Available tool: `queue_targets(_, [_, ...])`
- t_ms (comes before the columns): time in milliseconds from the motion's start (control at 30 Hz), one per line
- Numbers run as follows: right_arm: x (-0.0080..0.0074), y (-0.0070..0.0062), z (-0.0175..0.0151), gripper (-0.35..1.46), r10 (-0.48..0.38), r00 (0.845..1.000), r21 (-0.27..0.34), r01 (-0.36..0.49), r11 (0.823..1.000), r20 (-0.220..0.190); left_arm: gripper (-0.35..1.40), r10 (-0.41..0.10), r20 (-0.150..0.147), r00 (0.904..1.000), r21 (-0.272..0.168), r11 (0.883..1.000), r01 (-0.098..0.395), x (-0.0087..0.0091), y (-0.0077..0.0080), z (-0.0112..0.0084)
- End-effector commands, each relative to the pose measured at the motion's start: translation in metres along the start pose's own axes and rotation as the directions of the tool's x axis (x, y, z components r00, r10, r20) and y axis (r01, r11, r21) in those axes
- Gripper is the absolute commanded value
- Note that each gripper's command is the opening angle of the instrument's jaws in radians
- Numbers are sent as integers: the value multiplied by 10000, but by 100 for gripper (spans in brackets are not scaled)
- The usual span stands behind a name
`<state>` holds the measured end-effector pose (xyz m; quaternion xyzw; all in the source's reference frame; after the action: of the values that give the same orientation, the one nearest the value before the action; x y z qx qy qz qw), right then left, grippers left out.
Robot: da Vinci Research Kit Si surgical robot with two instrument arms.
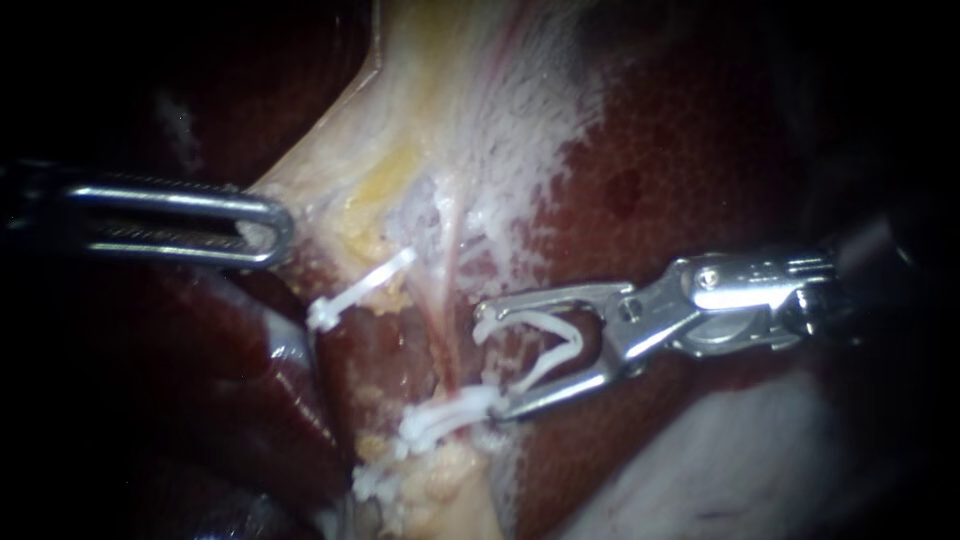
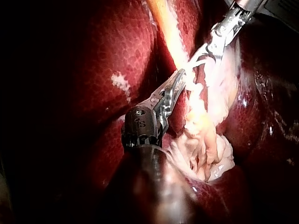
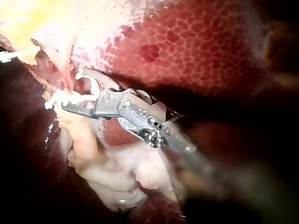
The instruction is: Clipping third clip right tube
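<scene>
1. Liver (image 1: pixel 700 150), dark red, lies behind the pale tissue (image 1: pixel 450 100).
2. Jaws of the right instrument (image 1: pixel 489 360) stand wide and cradle an open clip (image 1: pixel 545 350); their tips are just beside the right tube (image 1: pixel 447 300).
3. Jaws of the left instrument (image 1: pixel 268 232) are clamped on the pale tissue's edge.
4. Placed clips (image 1: pixel 445 415) cross the tube lower down.

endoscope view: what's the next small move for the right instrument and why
Probably ease the right instrument a little further toward the tube, then close. Its jaws hold an open clip whose tips seem to sit just short of the tube, so the clip does not straddle it yet. The left instrument grips tissue beside the tube, holding it stretched.
</scene>
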<state>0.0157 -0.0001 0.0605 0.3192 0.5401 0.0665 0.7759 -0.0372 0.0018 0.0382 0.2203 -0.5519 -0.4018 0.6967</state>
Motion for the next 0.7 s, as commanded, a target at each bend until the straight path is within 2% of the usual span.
queue_targets(33, [1,0,1,58,1,10000,-18,-1,10000,0,-35,4,2,10000,1,10000,-4,0,0,0])
queue_targets(233, [4,3,10,58,13,10000,35,-13,10000,8,-35,4,2,10000,1,10000,-4,0,0,0])
queue_targets(500, [5,5,24,55,29,9999,774,-38,9970,120,-35,5,3,10000,-2,10000,-5,0,0,1])
queue_targets(700, [5,5,37,54,8,9998,921,-24,9957,174,-35,6,4,10000,-4,10000,-6,0,0,1])
